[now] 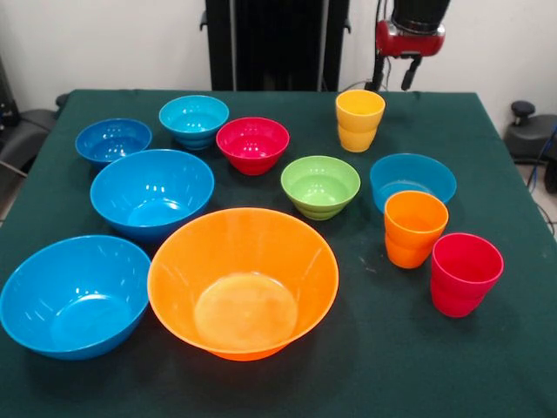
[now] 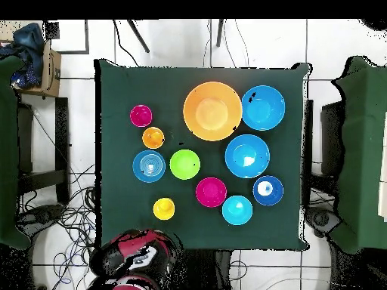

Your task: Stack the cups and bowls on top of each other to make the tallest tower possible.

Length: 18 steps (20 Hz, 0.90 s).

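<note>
All the cups and bowls stand apart and upright on the green table; nothing is stacked. The very large orange bowl [image 1: 244,283] [image 2: 212,111] is at the front centre. Two large blue bowls [image 1: 74,296] [image 1: 152,192] stand to its left. Dark-blue [image 1: 113,139], light-blue [image 1: 193,119], red [image 1: 252,144] and green [image 1: 320,185] small bowls lie behind them. Another blue bowl [image 1: 412,178] is at the right. The yellow cup [image 1: 359,119], orange cup [image 1: 414,228] and red cup [image 1: 466,273] stand on the right side. My gripper [image 1: 396,80] hangs behind the table's far edge, beyond the yellow cup and empty.
The green cloth table [image 1: 365,366] [image 2: 113,91] has bare room along its front right. In the overhead view my arm [image 2: 140,257] sits off the table's bottom edge, near the yellow cup [image 2: 164,208]. Chairs and cables lie around the table.
</note>
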{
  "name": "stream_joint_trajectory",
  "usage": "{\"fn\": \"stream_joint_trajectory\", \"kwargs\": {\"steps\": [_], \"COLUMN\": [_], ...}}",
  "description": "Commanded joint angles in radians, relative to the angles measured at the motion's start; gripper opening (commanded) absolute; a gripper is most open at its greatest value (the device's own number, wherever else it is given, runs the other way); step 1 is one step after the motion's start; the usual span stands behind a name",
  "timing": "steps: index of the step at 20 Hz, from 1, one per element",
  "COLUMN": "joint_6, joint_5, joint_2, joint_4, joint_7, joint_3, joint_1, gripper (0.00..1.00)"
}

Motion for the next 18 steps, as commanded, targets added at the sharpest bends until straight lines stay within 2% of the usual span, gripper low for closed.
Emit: {"fn": "stream_joint_trajectory", "kwargs": {"steps": [1, 5, 14, 16, 18], "joint_6": [-0.145, -0.175, -0.181, -0.167, -0.129], "joint_5": [0.026, 0.001, 0.008, -0.009, -0.042], "joint_2": [0.184, 0.211, 0.234, 0.197, 0.105], "joint_4": [-0.146, -0.155, -0.168, -0.141, -0.074], "joint_7": [0.163, 0.155, 0.141, 0.137, 0.13], "joint_3": [0.028, 0.03, 0.02, 0.043, 0.095], "joint_1": [0.032, 0.019, 0.02, -0.006, -0.062], "gripper": [1.0, 1.0, 1.0, 1.0, 1.0]}}
